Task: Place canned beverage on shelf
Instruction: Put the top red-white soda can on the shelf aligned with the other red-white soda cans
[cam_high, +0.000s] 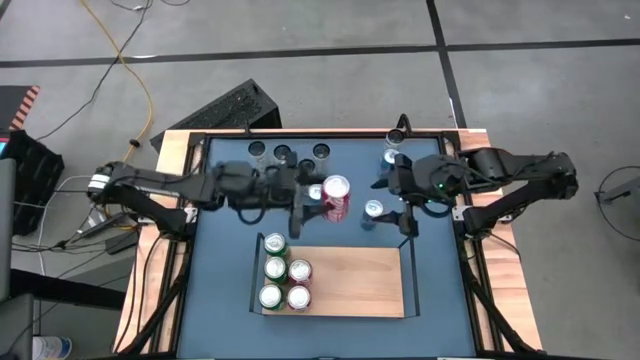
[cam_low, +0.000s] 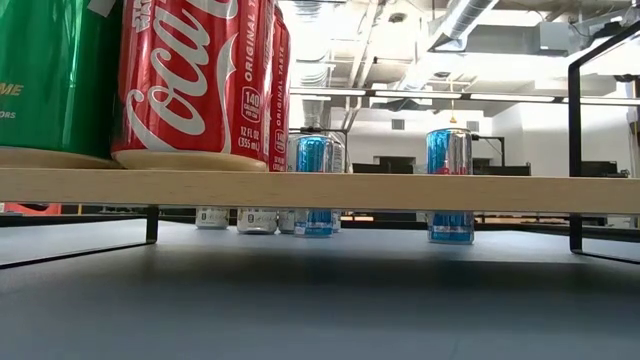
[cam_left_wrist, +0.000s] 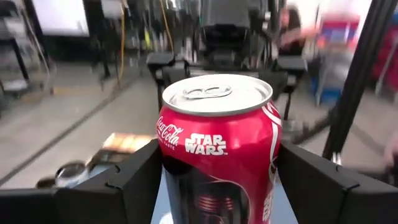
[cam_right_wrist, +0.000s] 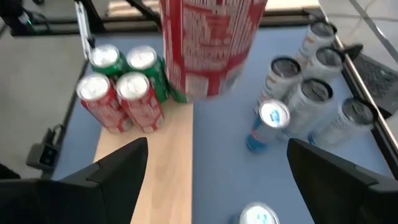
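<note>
Red Coca-Cola cans and a green can fill the near end of the shelf in the low view; from above they make a cluster of five at the board's left end, leaving the rest of the light wood bare.

Clamped between the left gripper's two dark fingers is the task's can, a red Star Wars Coca-Cola can, upright and lifted off the blue tabletop, hanging just behind the shelf's back edge, a little left of the middle. It looks unopened, so probably full: fairly heavy for its size, stiff in the wall if squeezed mid-body, but smooth and liable to slip if the hold is loose. The side grip around the middle, as it is now, suits it; the rim and tab are best left alone.

Opposite it, the right gripper hovers with its fingers spread wide and nothing between them, near the table's right side behind the shelf.

Silver cans stand in a row along the table's back edge, and blue-and-silver cans stand near the right gripper. The shelf's black end rails and the cluster of cans are what the descent must clear.
</note>
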